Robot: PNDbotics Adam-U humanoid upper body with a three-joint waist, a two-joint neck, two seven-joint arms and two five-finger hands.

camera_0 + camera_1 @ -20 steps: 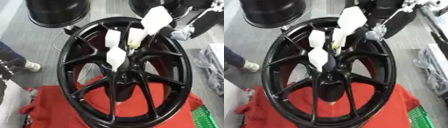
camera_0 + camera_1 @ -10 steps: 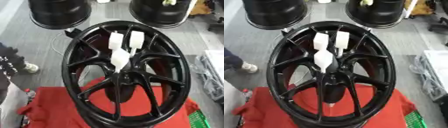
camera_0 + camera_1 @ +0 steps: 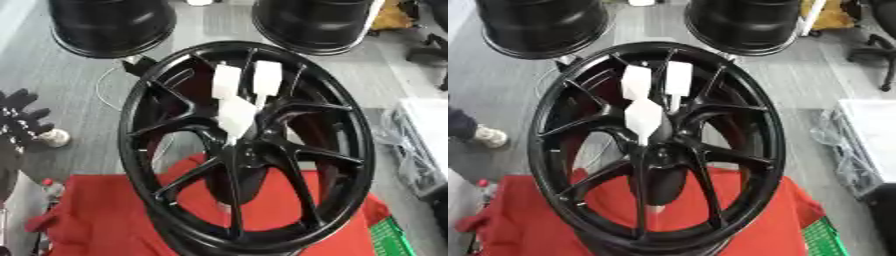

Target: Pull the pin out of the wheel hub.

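A black multi-spoke wheel hub [image 3: 773,130] lies face up on a red cloth [image 3: 535,220]. Three white pins with blocky heads stick out near its centre: two side by side higher up [image 3: 636,82] [image 3: 678,79] and one lower, over the centre bore [image 3: 643,117]. A small white tip [image 3: 655,207] shows low between the spokes. Neither of my hands appears in either eye view, and nothing is touching the pins.
Two more black wheels [image 3: 544,25] [image 3: 745,22] lie on the grey floor behind the hub. A white bin with clear plastic [image 3: 859,145] is on the right, and a green crate corner [image 3: 822,241] at the lower right. A person's leg and shoe [image 3: 487,136] are at the left edge.
One second ago my right hand was at the upper right holding a fourth white pin clear of the hub. It has since left the view with that pin, and the camera has shifted.
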